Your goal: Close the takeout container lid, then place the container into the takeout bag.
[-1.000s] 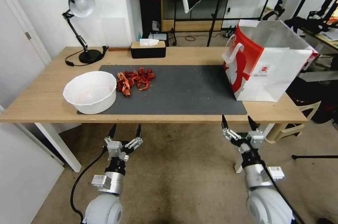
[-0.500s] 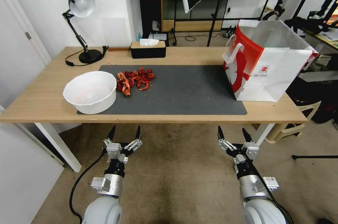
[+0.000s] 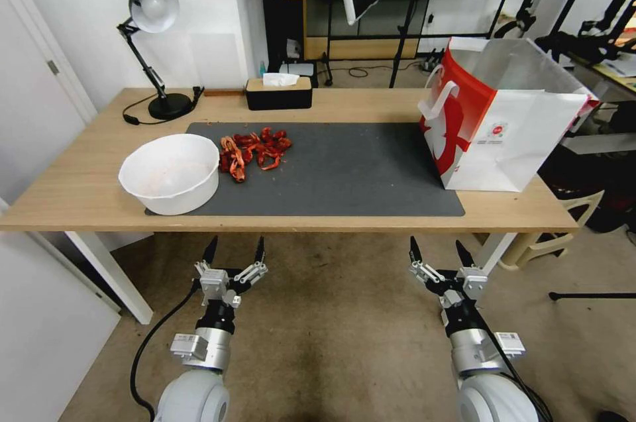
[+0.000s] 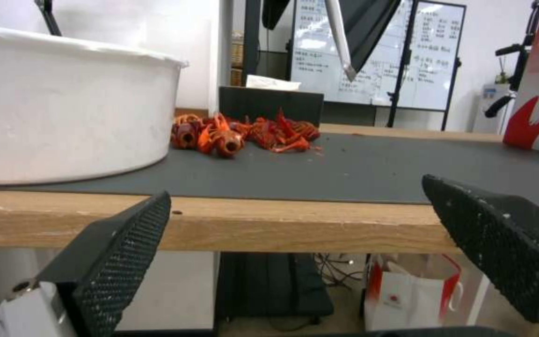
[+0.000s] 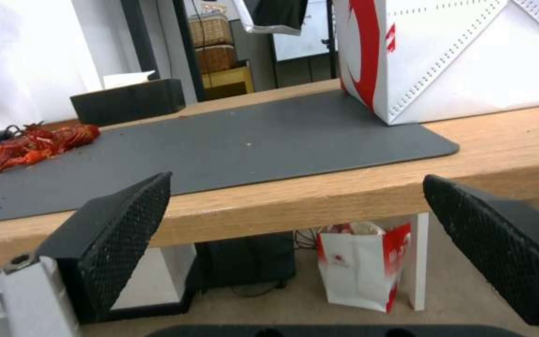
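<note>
On the tabletop (image 3: pixel 79 200): 1 bag (image 3: pixel 503 124), 1 bowl (image 3: pixel 170 173), 1 crawfish pile (image 3: pixel 254 148), 1 tissue box (image 3: pixel 278 93), 1 lamp (image 3: pixel 150 44). Both arms hang below the front edge, left end effector (image 3: pixel 234 251) and right end effector (image 3: pixel 435 251) each open, pointing forward. The red-and-white bag stands upright at the mat's (image 3: pixel 344 173) right end.

Red-and-white takeout bag (image 3: pixel 507 124); grey mat (image 3: pixel 331 170); white bowl (image 3: pixel 170 173).
</note>
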